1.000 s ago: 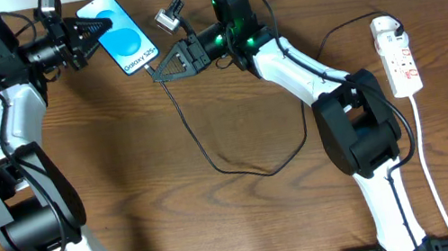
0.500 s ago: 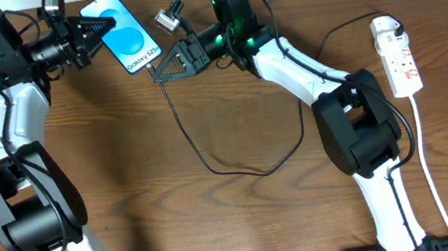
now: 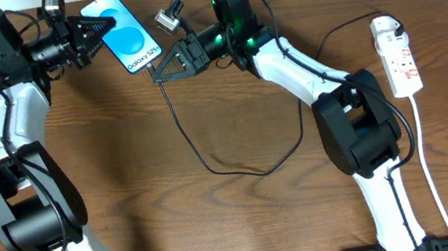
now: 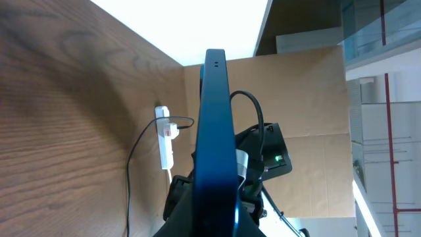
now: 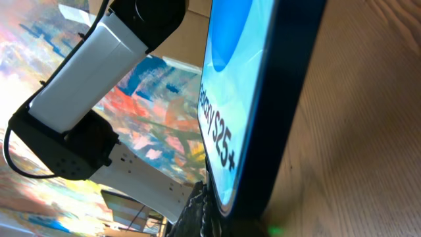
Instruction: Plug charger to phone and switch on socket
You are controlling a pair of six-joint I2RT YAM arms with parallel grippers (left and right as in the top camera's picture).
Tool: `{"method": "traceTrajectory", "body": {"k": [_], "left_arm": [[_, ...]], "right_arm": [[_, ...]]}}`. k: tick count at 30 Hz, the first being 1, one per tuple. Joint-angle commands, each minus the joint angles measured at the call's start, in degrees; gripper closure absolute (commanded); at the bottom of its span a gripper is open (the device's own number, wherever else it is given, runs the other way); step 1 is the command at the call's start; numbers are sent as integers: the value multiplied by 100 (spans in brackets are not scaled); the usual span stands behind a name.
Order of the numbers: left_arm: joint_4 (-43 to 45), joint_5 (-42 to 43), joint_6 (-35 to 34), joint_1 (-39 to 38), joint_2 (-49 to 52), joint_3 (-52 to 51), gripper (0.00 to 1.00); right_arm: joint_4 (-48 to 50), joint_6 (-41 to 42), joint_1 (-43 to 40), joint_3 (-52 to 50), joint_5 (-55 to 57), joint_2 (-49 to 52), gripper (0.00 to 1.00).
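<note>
Here, phone (image 3: 130, 41) in L end effector (image 3: 101, 26)

Blue-screened phone (image 3: 126, 40) tilted upper left, black charger (image 3: 261, 175) looping centrally, white socket (image 3: 399, 60) right.

Phone (image 3: 125, 33), with left pincer (image 3: 99, 26), slightly farther right and toward the table's far edge than one second ago.

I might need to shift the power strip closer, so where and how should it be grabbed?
Grip the power strip across its narrow width, mid-length, coming straight down from above. It lies flat, long and slim; the adapter fills the far end and the white cord leaves the near end.
</note>
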Motion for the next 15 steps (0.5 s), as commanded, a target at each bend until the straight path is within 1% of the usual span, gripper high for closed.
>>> {"method": "traceTrajectory", "body": {"k": [1,5,11,15], "left_arm": [[28,275,127,-98,-44,61,93],[26,295,127,-109,-44,61,92],[28,297,133,-109,-44,61,92],[26,341,428,-109,-44,50,93]], "right_arm": [[144,153,31,74,275,-188,99],[538,439,-44,74,315,-188,99],[546,457,-70,74,354,-188,99],[503,455,-70,74,275,-188,99]]}}
